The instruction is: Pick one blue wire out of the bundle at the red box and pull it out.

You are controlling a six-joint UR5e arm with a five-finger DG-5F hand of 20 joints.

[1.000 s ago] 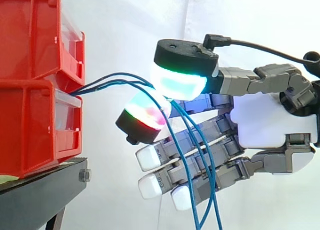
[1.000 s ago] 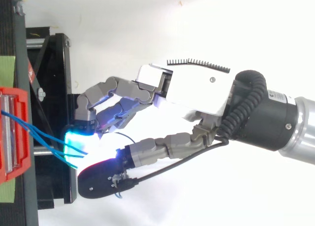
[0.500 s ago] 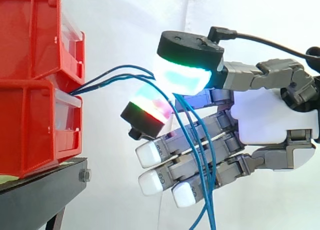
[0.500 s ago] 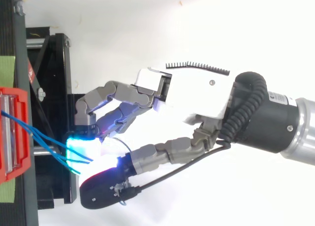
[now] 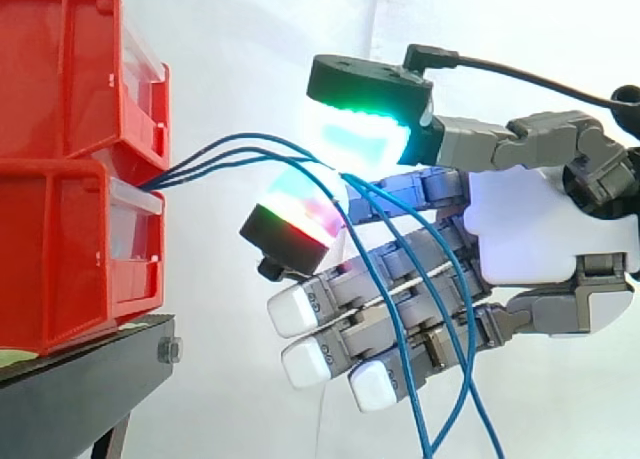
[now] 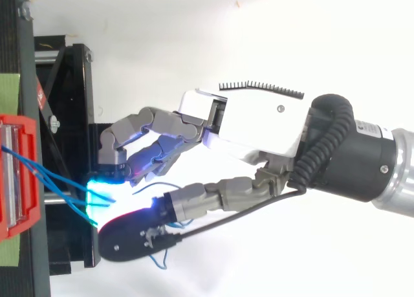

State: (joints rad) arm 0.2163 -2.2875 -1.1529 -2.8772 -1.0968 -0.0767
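Blue wires (image 5: 190, 161) from red bin (image 5: 60, 249), down across hand (image 5: 550, 229)

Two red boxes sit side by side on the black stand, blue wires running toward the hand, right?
No: the side view shows the red boxes stacked one on the other, on the black stand, blue wires running toward the hand.
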